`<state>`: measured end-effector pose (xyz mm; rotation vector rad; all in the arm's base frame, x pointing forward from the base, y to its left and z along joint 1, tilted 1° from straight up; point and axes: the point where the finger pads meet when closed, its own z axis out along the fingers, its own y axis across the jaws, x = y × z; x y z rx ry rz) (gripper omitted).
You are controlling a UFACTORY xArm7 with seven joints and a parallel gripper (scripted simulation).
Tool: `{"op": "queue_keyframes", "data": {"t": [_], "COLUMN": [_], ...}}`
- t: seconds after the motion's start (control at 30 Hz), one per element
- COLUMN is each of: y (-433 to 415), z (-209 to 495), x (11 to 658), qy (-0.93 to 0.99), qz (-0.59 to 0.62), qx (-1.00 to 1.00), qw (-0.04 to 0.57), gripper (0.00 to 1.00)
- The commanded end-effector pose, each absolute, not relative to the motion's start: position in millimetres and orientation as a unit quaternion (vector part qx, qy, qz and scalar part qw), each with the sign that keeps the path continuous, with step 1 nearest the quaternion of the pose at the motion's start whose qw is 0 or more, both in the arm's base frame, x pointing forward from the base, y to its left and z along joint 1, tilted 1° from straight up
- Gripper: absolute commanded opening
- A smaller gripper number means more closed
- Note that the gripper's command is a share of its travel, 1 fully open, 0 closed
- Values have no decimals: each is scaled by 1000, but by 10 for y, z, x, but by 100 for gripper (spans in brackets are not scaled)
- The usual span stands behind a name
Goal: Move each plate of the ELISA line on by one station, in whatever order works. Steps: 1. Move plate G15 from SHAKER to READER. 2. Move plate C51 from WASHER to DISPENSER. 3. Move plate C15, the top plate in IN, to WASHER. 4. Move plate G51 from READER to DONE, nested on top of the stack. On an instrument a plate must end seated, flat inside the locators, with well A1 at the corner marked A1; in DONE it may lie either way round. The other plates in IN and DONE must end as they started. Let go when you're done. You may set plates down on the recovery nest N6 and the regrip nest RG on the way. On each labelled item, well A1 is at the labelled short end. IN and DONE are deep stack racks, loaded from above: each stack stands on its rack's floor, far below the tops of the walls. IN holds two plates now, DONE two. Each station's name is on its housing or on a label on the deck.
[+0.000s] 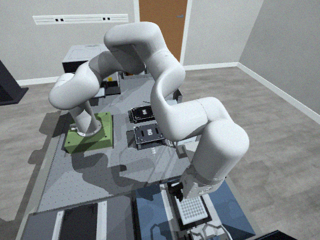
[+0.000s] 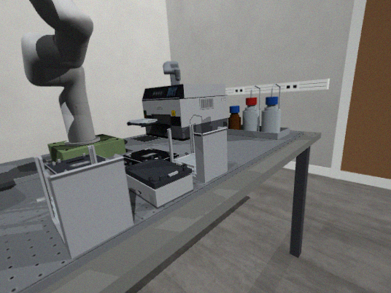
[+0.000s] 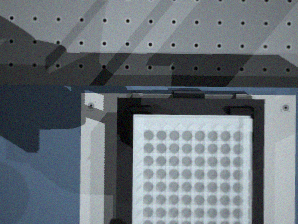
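Note:
A white well plate [image 1: 192, 210] [image 3: 192, 170] lies flat in a black nest [image 3: 125, 150] on a blue-housed station [image 1: 149, 215] [image 3: 45, 175] at the near edge of the deck. I cannot read the plate's label or the station's name. My gripper [image 1: 180, 195] hangs just above the plate's far short end, with its fingers wide open and nothing between them. The fingers do not show in the wrist view, which looks straight down on the plate's far end and the nest's locators. The other plates are hidden or too small to tell apart.
The nests N6 [image 1: 142, 113] and RG [image 1: 148, 132] sit mid-deck beside the green arm base [image 1: 102, 131]. A dark recessed station [image 1: 79, 221] is at the near left. The exterior view shows two tall racks [image 2: 91, 204] [image 2: 211, 154], a boxy instrument [image 2: 182, 106] and bottles [image 2: 252, 114].

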<state>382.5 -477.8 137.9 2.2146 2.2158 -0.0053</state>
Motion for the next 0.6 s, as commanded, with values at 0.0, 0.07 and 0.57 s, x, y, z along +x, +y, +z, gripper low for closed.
{"op": "queue_keyframes", "data": {"t": [0.0,0.07,0.57], "y": [-4789,-4790,-4791], "z": [1345,1332,1145], "x": [3828,3828,3829], "qy": [707,707,707], "qz": [-2,-2,-2], "qx": [707,707,707], "qw": [7,7,7], "gripper": [100,100,100]}}
